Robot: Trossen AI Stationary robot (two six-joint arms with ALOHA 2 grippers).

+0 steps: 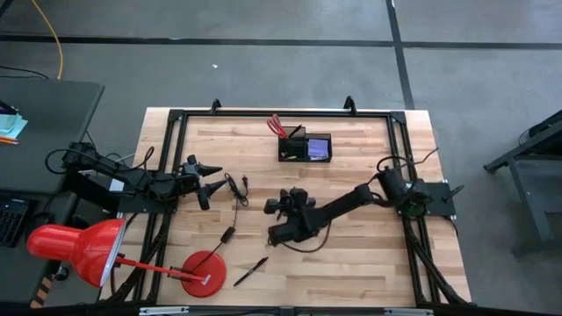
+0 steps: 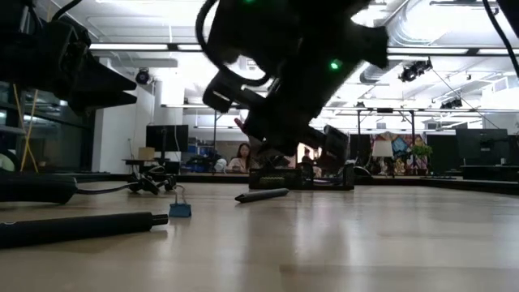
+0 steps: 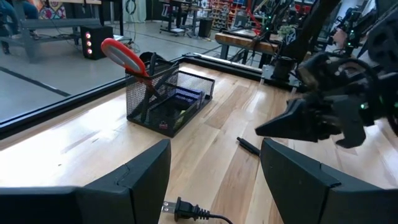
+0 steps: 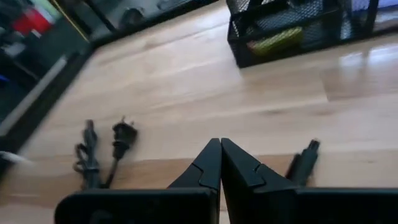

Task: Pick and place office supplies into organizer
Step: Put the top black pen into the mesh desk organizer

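The black mesh organizer (image 1: 305, 146) stands near the table's far edge. Red-handled scissors (image 3: 124, 55) stand in its cup section and a purple sticky-note pad (image 1: 319, 149) lies in its tray section. One black pen (image 4: 303, 162) lies on the wood just beside my right gripper (image 4: 221, 163), apart from its shut, empty fingers; the same gripper (image 3: 273, 128) hovers low at mid-table. Another black pen (image 1: 250, 271) lies near the front edge. My left gripper (image 1: 207, 178) waits open at the left, holding nothing.
A thin black cable with a plug (image 1: 235, 188) lies between the two grippers. A red desk lamp (image 1: 79, 250) with a round red base (image 1: 204, 273) occupies the near left corner. Bare wood lies to the right of the organizer.
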